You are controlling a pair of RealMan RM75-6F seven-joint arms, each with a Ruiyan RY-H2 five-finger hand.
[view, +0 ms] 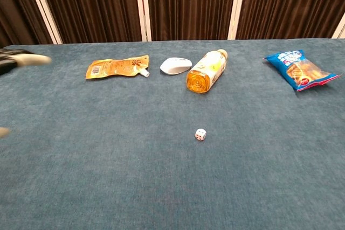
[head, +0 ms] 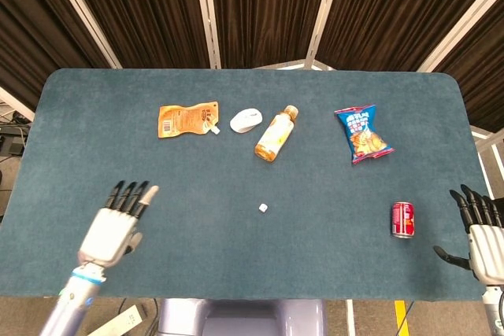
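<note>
I see my left robot hand (head: 116, 224) spread and empty, well left of the die (head: 263, 208) on the worktop (head: 71, 155). My right robot hand (head: 479, 234) is spread too, holding nothing, right of the die past the red can (head: 402, 219).

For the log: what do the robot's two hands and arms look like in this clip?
The left hand has a pale silver-grey shell with dark fingers, one tipped in a lighter cap. A blue ring marks its wrist, above a lavender-grey rounded forearm. The right hand has the same pale shell and dark fingers; its arm is barely in view. A black cable shows on the left arm.
</note>
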